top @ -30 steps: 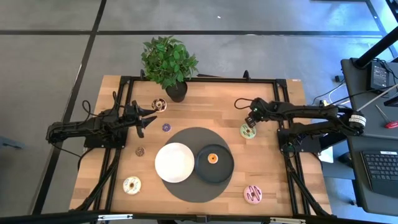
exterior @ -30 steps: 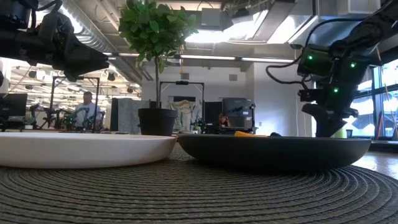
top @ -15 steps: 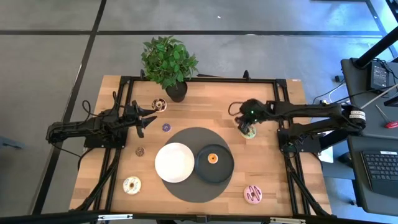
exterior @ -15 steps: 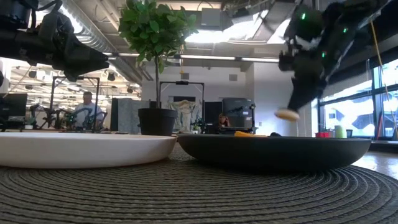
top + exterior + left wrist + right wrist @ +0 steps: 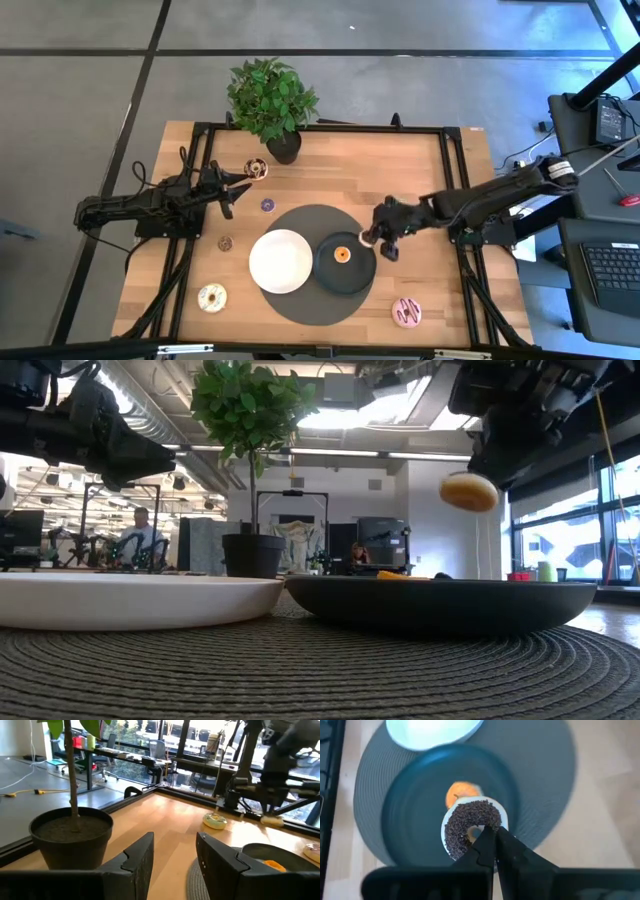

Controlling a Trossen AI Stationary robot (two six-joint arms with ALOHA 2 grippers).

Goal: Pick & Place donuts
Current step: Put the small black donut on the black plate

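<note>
**Mia:** What is the right gripper [image 5: 372, 240] doing?

**Sam:** From above it sits at the edge of the black plate [image 5: 356, 279]. You can hardly see what it holds there. The right wrist view shows more: its fingers [image 5: 492, 847] are pinched on a donut with dark sprinkles [image 5: 470, 822], and the donut hangs over the black plate [image 5: 405, 810].

**Mia:** Is it touching the plate?

**Sam:** No. The low view shows the donut with dark sprinkles [image 5: 468, 491] up in the air, above the black plate [image 5: 440, 605]. From down there you only see its pale underside, not the sprinkles.

**Mia:** Is anything on the plate already?

**Sam:** Yes, a small orange donut [image 5: 342, 254] in the middle. The white plate [image 5: 262, 272] sits beside the black one, both on a round grey mat [image 5: 300, 222].

**Mia:** And the left gripper [image 5: 236, 183]?

**Sam:** It waits at the left of the table with its fingers apart and nothing between them. Its own camera shows the plant pot [image 5: 70, 837] close by.

**Mia:** Where are the other donuts?

**Sam:** On the wood. A chocolate donut [image 5: 256, 168] is near the pot, a purple donut [image 5: 267, 204] and a brown donut [image 5: 225, 242] are left of the mat, a white donut [image 5: 211, 297] is at the front left, and a pink donut [image 5: 406, 312] is at the front right.
</note>
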